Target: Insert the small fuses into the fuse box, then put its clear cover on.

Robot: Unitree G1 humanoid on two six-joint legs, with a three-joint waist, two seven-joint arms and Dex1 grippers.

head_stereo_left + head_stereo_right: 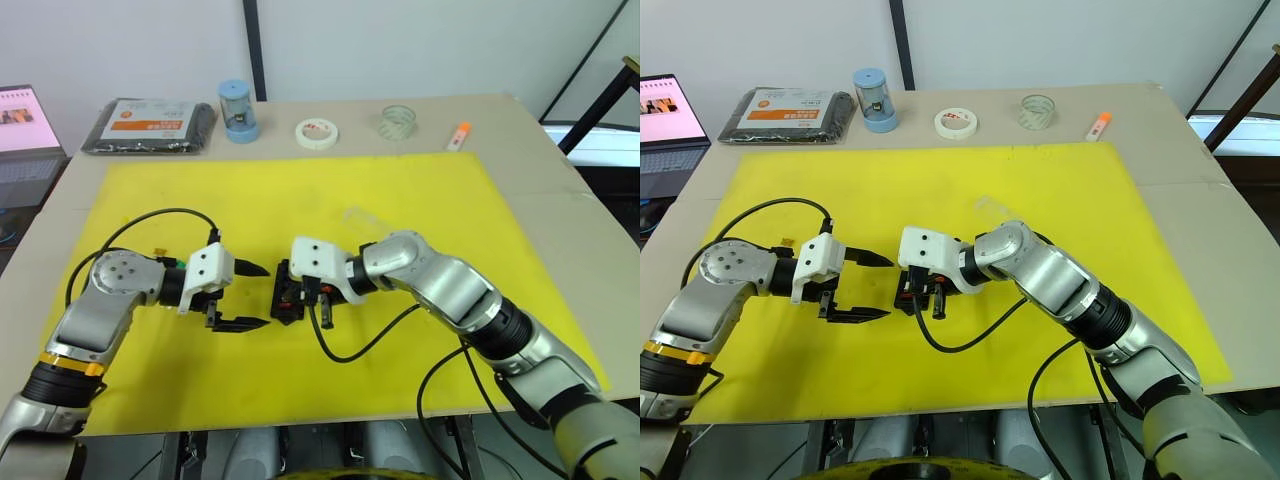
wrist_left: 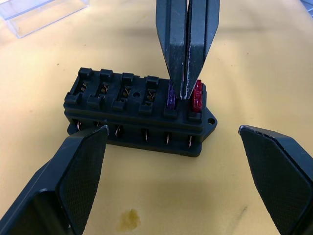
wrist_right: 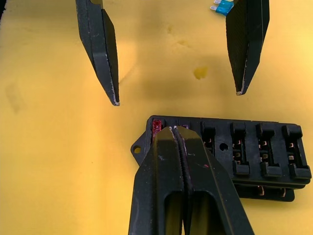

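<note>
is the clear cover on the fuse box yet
No, off. The fuse box shows bare open slots, and the clear cover lies apart on the yellow mat.

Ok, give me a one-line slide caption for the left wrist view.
Right gripper pressing its shut tips between the purple fuse and red fuse seated in the fuse box, left gripper open nearby.

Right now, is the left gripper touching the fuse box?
Apart. The left wrist view shows the left gripper open, yellow mat visible between each finger and the fuse box.
</note>
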